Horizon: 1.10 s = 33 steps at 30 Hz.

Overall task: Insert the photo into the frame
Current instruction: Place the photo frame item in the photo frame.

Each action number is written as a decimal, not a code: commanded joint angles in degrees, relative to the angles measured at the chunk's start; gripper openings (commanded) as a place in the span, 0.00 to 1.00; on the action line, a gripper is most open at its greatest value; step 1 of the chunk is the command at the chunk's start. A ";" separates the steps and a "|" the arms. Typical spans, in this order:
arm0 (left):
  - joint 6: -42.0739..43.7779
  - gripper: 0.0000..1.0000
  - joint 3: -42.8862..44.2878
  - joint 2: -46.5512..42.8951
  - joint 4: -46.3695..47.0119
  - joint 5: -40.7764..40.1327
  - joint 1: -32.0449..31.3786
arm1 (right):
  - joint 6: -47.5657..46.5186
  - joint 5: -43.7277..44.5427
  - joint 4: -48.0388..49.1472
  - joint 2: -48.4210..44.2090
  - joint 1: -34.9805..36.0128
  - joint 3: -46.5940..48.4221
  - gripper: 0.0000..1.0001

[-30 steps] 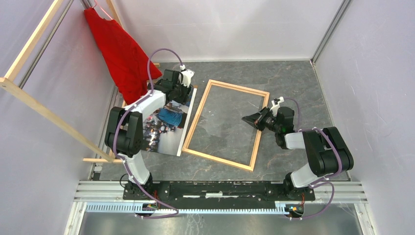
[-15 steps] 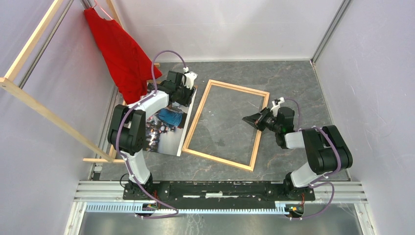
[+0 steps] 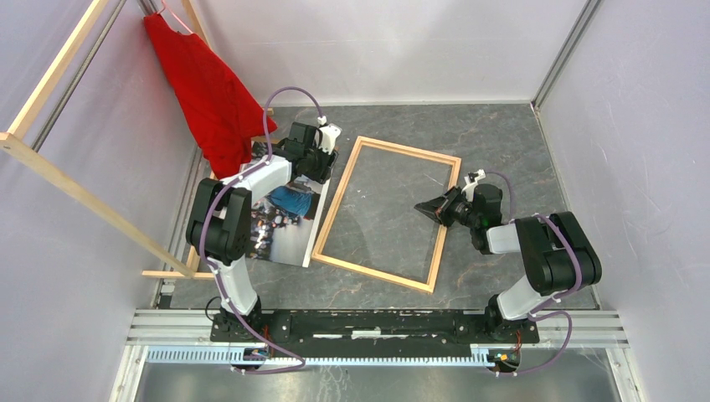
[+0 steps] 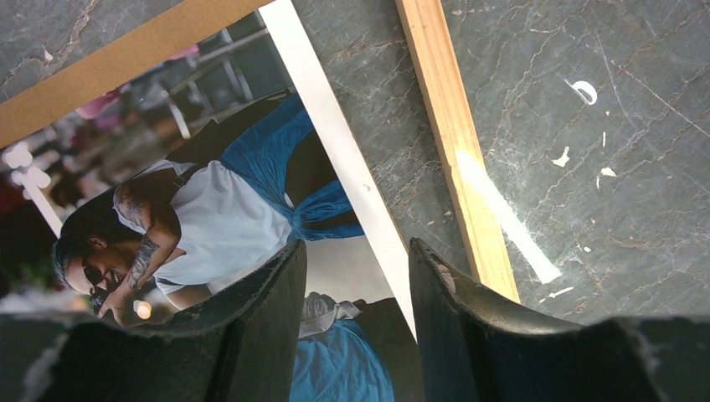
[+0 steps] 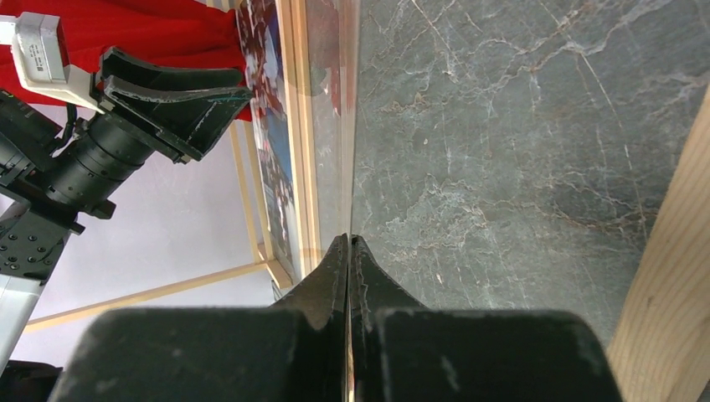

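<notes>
The photo [image 3: 280, 219], a print of people in blue and red, lies face up left of the frame [image 3: 331, 208]. The frame is a thin light-wood rectangle flat on the dark floor. My left gripper [image 3: 323, 164] hangs open just above the photo's far right corner. In the left wrist view its jaws [image 4: 356, 251] straddle the photo's [image 4: 209, 201] white right border beside the frame's left bar [image 4: 448, 134]. My right gripper [image 3: 424, 207] sits inside the frame by its right bar [image 5: 670, 251], shut [image 5: 349, 239] on the edge of a thin clear pane [image 5: 331, 126].
A brown backing board [image 4: 109, 67] pokes out from under the photo's far edge. A red cloth [image 3: 205, 84] hangs from a wooden rack [image 3: 75, 191] at the far left. White walls close in the floor on three sides.
My left gripper has crept right and slightly farther along the photo's far edge. The right gripper has barely shifted and stays shut.
</notes>
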 commanded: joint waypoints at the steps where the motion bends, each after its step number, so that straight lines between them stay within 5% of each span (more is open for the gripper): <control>1: 1.97 0.56 2.16 0.52 2.02 -0.84 -0.26 | -0.89 -0.74 0.04 -0.15 -0.26 -0.28 0.00; 21: 1.97 0.55 1.91 0.99 2.09 -1.08 -0.48 | -3.33 0.31 -3.91 -2.03 -1.00 -0.22 0.00; 33: 2.05 0.55 1.48 1.62 2.38 -1.29 -1.26 | -2.57 0.58 1.65 -3.24 -1.15 -0.86 0.00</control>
